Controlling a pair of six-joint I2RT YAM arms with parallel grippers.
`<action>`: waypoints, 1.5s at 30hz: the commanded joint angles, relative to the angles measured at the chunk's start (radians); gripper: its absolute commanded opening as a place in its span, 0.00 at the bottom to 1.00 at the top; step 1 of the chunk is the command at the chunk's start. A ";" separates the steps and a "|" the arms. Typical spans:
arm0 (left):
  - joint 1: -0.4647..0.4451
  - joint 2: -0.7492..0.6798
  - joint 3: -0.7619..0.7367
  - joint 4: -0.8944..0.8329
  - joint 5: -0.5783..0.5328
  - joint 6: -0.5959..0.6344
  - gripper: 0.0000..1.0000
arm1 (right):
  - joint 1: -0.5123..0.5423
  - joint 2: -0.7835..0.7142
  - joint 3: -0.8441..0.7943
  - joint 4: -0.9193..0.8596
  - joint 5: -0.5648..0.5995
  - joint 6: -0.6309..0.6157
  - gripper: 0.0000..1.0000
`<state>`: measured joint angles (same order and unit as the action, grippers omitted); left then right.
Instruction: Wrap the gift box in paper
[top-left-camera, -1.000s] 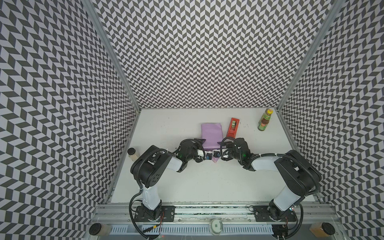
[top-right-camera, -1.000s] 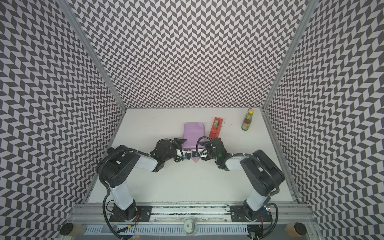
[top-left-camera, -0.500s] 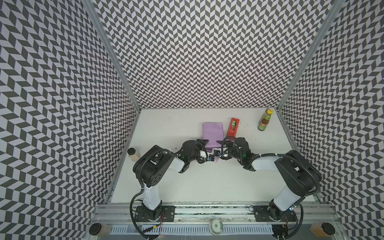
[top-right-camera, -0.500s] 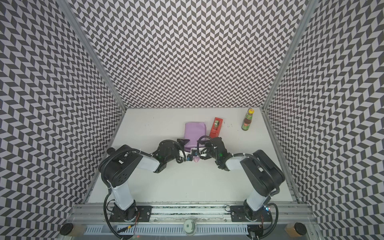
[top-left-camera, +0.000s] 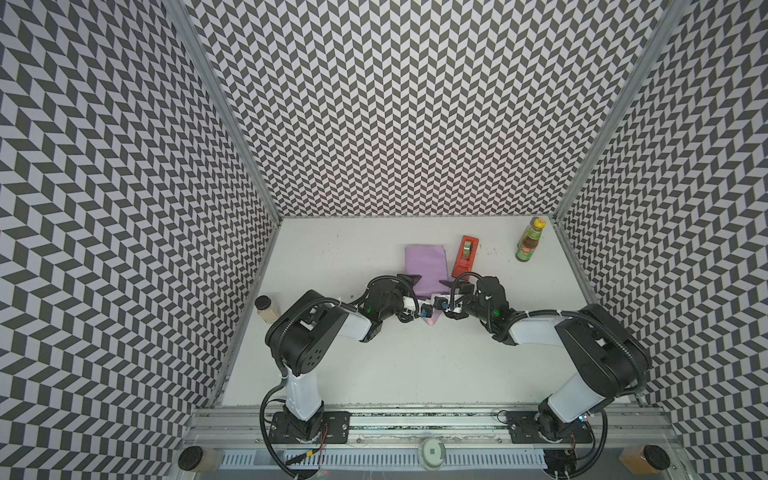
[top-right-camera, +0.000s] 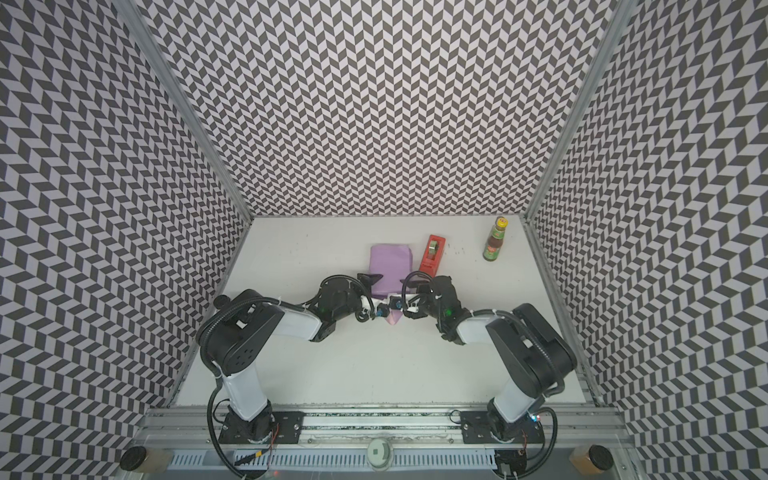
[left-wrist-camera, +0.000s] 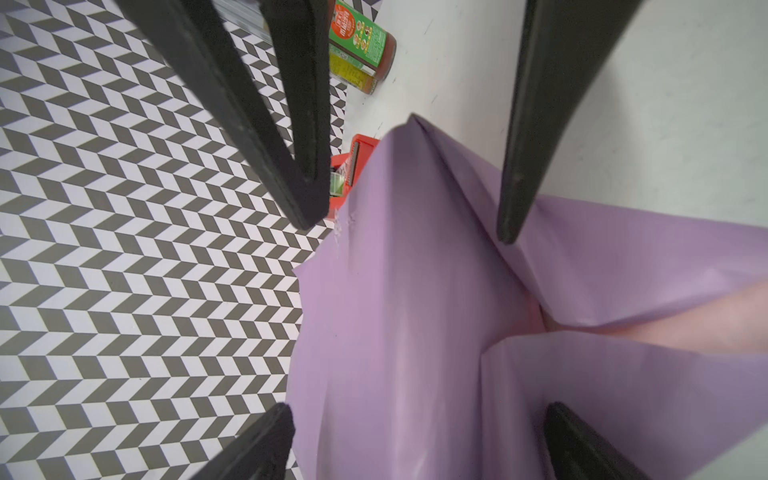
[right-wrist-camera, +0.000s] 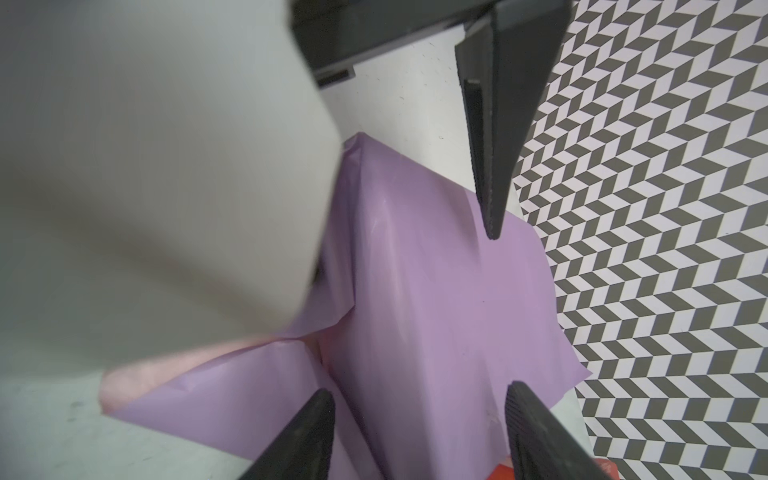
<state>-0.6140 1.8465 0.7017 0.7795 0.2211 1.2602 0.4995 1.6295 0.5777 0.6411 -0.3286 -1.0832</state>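
Nearest the rail (top-left-camera: 415, 419), both arms (top-left-camera: 357, 326) are bending inward over the white table (top-left-camera: 374, 374) toward the near end of the paper (top-left-camera: 426, 266), which is lying folded into a lilac block around mid-table. Over the last second the left gripper (left-wrist-camera: 419, 405) has been sliding closer to that end, jaws spread wide and gripping nothing. The right gripper (right-wrist-camera: 420, 388) is hardly shifting; its jaws are standing partly apart, straddling the wrapped shape, and I cannot tell whether they are pressing on it. To my eye the long wrap is looking done and the ends are waiting: a loose flap (right-wrist-camera: 166, 374) is showing its pink underside there, and the left gripper seems to be lining up for it.

The gift box itself is showing nowhere; I am judging it to be sitting inside the paper. A pale blur (right-wrist-camera: 145, 166) close to the lens is blocking much of the right wrist view, and the arms are covering the near fold in both top views. Farther back, the red tape dispenser (top-left-camera: 465, 257) is standing just beside the paper, the sauce bottle (top-left-camera: 528, 245) well apart.
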 joint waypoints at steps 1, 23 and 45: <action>-0.008 0.032 0.022 -0.025 -0.015 0.018 0.96 | -0.009 -0.027 -0.013 0.066 -0.030 0.022 0.65; -0.023 0.041 0.018 -0.008 -0.038 0.023 0.96 | -0.032 -0.044 -0.025 0.085 -0.034 0.035 0.65; -0.015 0.042 0.047 -0.061 -0.017 0.035 0.95 | 0.032 -0.248 -0.153 0.221 0.147 0.646 0.65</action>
<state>-0.6342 1.8648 0.7254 0.7254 0.1967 1.2778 0.5034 1.4513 0.4381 0.8078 -0.3012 -0.6491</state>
